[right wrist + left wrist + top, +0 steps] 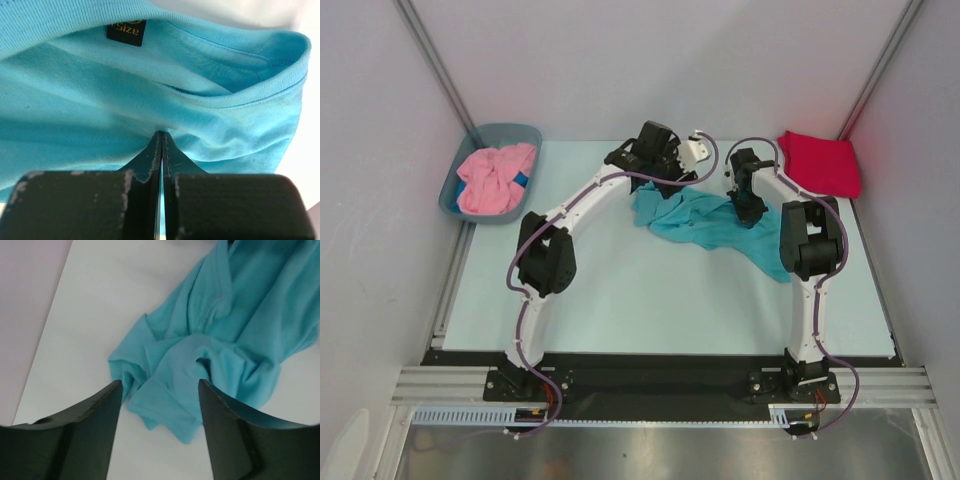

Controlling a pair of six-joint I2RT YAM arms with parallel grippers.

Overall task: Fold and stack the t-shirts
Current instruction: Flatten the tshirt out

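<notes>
In the top view both wrists covered the far edge of the turquoise t-shirt [705, 222], which lay crumpled on the table [620, 300]. Its long axis ran from far left to near right. The right gripper [161, 134] was clamped on cloth below the collar. The left gripper [160, 385] stood spread above the bunched end, holding nothing.
</notes>
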